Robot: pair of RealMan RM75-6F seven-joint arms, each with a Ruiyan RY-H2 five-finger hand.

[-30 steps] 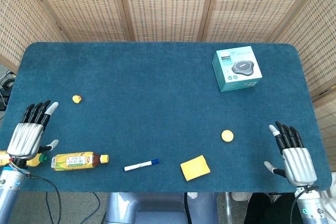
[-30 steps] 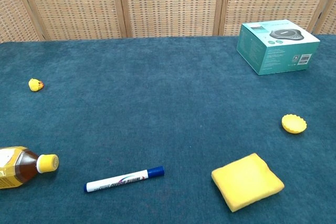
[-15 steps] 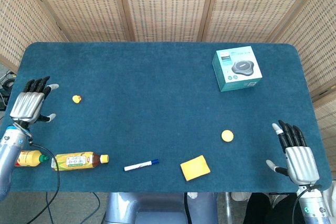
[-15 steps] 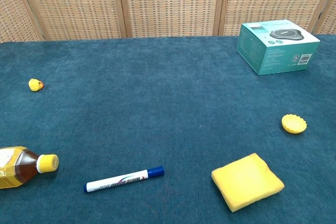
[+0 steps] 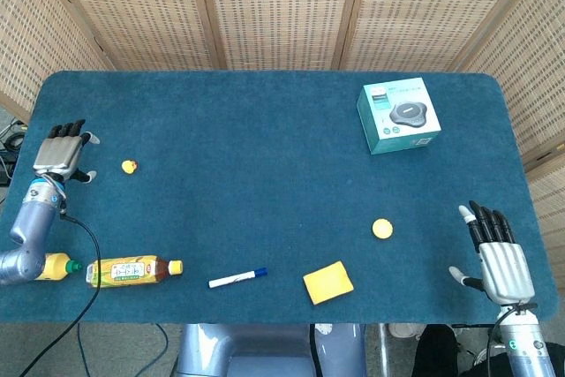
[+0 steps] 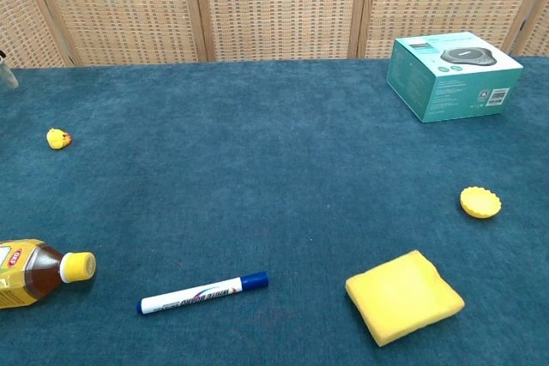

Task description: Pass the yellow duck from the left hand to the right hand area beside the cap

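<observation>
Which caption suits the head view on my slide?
Left hand open beside the yellow duck; cap far across the table.

At the left edge of the head view, the left hand [image 5: 62,151] has a silver-grey metal back, black fingers and pale whitish tips on the thumb and the outermost finger. Below it runs a grey-blue, rounded forearm [image 5: 26,231] with a narrow blue band at the wrist. A thin black cable [image 5: 84,258] trails from that arm down toward the lower left corner. In the lower right of the head view, the right hand [image 5: 500,258] looks the same: ribbed silver back, black fingers, pale tips, and a grey wrist below with a small green light. The chest view shows only a pale fingertip [image 6: 7,75] at its upper left edge.
</observation>
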